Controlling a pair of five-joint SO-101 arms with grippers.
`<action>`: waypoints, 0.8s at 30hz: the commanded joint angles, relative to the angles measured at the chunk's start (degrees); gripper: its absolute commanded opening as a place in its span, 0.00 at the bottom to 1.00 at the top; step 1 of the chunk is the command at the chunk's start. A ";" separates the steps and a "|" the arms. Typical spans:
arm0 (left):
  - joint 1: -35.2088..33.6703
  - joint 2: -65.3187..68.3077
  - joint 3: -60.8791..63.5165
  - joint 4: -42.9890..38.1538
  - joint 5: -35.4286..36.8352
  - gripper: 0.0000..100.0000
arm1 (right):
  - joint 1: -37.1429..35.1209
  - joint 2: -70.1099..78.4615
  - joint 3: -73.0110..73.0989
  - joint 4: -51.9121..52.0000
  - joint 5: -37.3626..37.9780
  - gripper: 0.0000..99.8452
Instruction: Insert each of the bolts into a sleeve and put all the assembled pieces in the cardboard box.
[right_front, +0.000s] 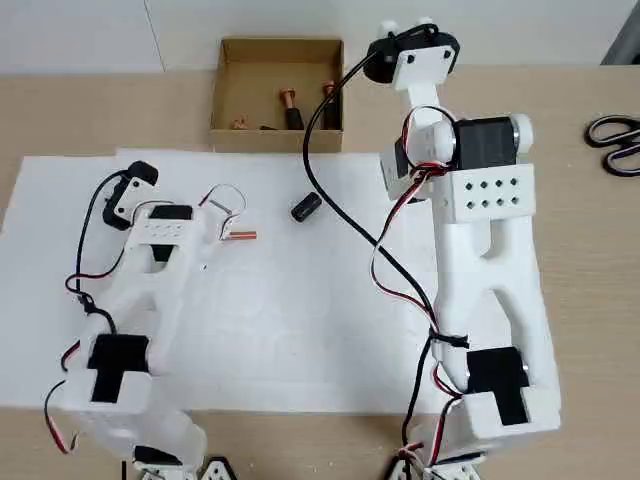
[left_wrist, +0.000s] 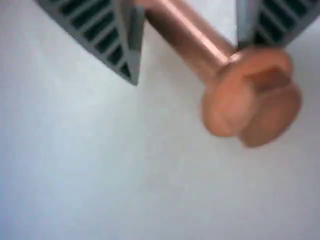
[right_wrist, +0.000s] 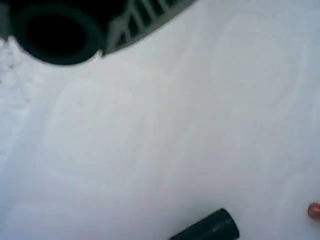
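A copper bolt (left_wrist: 240, 95) lies on the white sheet (right_front: 280, 330), also seen as the bolt (right_front: 240, 236) in the high view. My left gripper (left_wrist: 187, 55) is open, one finger on each side of the bolt's shaft. My right gripper (right_wrist: 107, 42) hangs above the sheet's right part, shut on a black sleeve (right_wrist: 55, 35) whose open end faces the camera. A second black sleeve (right_front: 306, 207) lies loose on the sheet between the arms, and it appears as the loose sleeve (right_wrist: 210, 227) in the right wrist view. The cardboard box (right_front: 225, 90) at the back holds several assembled pieces (right_front: 292, 110).
Scissors (right_front: 615, 140) lie on the bare wooden table at the far right. A black cable (right_front: 340, 200) from the right arm loops over the sheet near the loose sleeve. The sheet's front middle has free room.
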 joint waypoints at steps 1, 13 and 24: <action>0.00 0.62 -2.33 0.09 0.18 0.05 | 0.31 -3.65 -0.35 0.48 -0.62 0.00; 2.99 0.88 -20.62 22.95 -10.55 0.00 | 0.40 -3.56 -0.35 0.48 -0.62 0.00; 0.62 1.05 -32.57 43.16 -67.52 0.00 | 0.31 -3.56 -0.35 0.57 -0.62 0.00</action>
